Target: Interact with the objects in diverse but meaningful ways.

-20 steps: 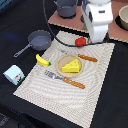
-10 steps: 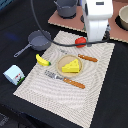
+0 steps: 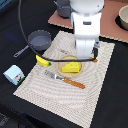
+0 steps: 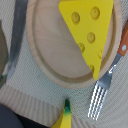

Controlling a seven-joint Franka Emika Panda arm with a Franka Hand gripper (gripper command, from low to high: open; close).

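You're hovering the arm right over the tan plate; the cheese wedge is lying flat on it. Gripper state: open. Center on the wedge's wide end, descending straight, staying clear of the fork and the banana beside the plate.
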